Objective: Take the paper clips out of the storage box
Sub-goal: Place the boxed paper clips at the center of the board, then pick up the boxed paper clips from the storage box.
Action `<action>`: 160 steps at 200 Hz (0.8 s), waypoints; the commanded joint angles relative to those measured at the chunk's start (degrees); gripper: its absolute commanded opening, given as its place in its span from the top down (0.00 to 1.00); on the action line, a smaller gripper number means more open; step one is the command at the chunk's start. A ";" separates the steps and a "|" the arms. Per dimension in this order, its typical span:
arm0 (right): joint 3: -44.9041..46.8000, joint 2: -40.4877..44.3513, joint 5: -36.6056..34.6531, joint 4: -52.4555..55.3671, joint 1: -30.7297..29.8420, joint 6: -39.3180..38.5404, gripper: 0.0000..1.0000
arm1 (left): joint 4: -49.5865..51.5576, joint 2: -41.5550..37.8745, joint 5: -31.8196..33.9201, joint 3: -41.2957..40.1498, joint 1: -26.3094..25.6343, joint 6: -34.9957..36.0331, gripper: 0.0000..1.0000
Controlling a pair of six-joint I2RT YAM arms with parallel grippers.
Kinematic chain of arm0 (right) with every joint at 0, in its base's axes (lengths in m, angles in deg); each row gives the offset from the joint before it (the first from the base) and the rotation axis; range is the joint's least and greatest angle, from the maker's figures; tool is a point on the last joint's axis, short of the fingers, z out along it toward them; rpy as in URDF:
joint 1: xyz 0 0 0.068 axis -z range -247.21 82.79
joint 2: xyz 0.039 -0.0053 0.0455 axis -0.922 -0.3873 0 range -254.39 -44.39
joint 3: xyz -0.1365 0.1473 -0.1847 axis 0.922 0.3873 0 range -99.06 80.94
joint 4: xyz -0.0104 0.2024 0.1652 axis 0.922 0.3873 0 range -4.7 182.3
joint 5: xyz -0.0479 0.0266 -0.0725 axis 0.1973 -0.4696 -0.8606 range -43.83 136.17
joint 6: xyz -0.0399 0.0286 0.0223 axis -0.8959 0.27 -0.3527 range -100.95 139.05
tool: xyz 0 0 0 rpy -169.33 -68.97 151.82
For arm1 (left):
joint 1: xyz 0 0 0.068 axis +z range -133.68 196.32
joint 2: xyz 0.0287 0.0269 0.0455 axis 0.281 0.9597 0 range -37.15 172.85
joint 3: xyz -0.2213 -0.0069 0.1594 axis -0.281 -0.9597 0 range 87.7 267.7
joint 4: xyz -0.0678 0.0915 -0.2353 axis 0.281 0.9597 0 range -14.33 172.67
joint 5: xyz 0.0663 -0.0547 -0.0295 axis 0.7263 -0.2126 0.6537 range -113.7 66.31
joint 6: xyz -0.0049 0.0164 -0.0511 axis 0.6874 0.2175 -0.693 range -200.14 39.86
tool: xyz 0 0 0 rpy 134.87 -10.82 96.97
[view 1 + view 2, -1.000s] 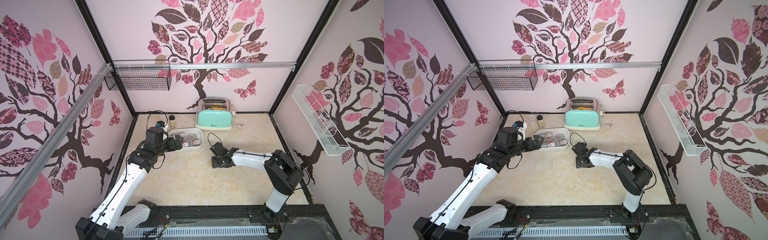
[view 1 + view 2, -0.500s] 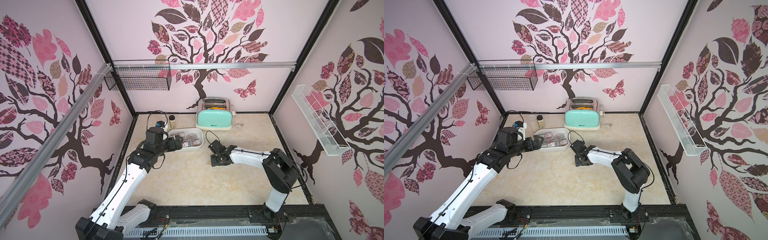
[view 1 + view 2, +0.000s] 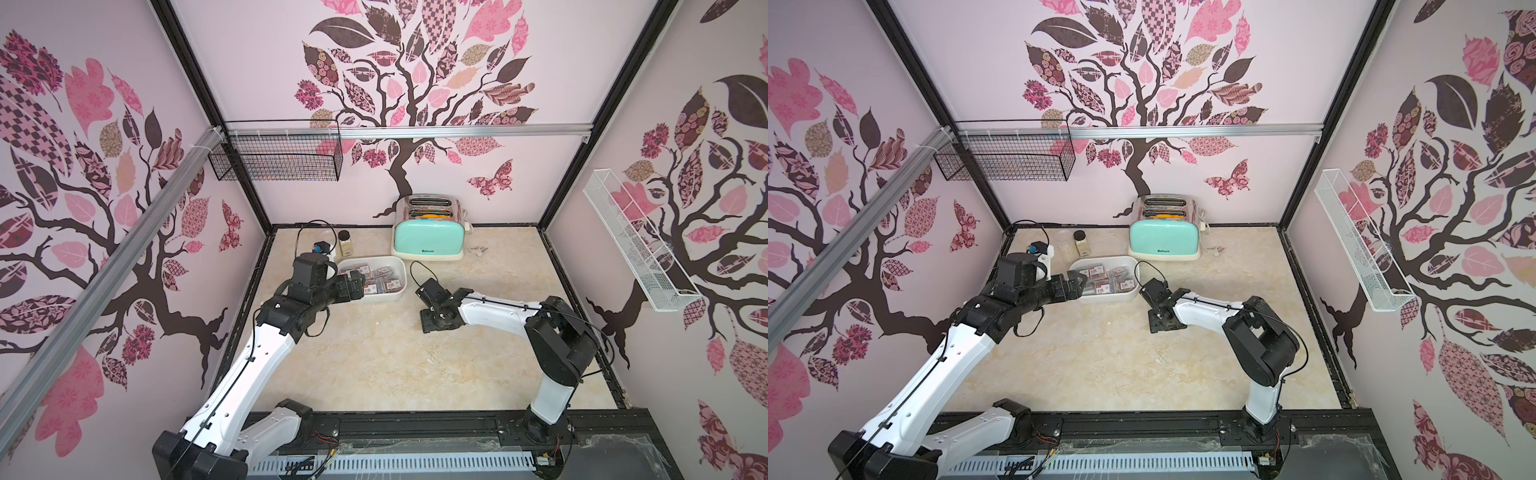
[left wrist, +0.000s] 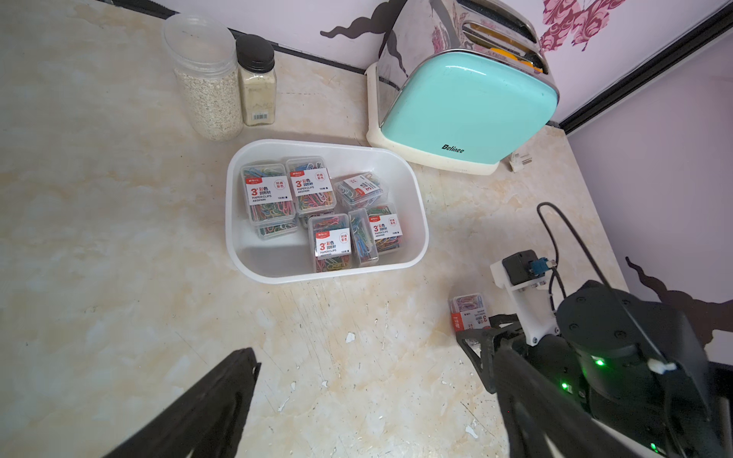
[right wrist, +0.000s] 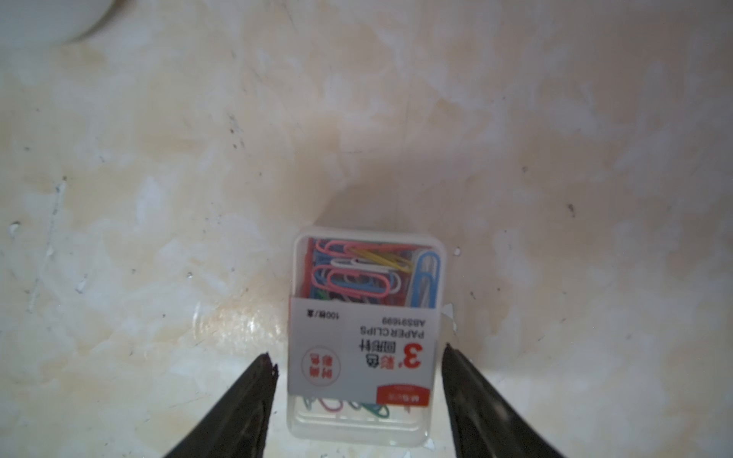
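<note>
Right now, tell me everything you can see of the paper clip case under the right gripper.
The paper clip case is a small, flat, clear plastic box of multicoloured clips, wrapped by a white label with a red 3 and red tab. It lies flat on the beige table, outside the storage box, between the fingers of the open right gripper; a thin gap shows on one side.

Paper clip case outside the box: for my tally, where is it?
Right wrist view: the case lies on the table between the right gripper's jaws, right of the storage box.
</note>
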 commanded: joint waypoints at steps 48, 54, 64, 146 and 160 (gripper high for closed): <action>-11.61 8.45 2.38 12.79 1.96 -5.94 0.01 | 7.98 11.61 -1.31 10.56 -0.16 1.64 0.03; -12.26 8.85 2.76 13.36 2.34 -6.37 0.01 | 8.01 12.69 -1.39 11.00 -0.15 1.37 0.03; -13.15 9.50 4.16 13.78 3.24 -6.92 0.01 | 8.54 15.08 -1.43 12.14 -0.12 1.06 0.06; -23.19 8.79 7.83 19.26 7.29 -10.16 0.01 | 11.24 32.97 -0.04 21.65 -0.06 1.54 0.22; -23.23 9.54 7.78 19.39 7.46 -10.29 0.01 | 12.06 36.12 0.93 23.77 -0.08 1.27 0.24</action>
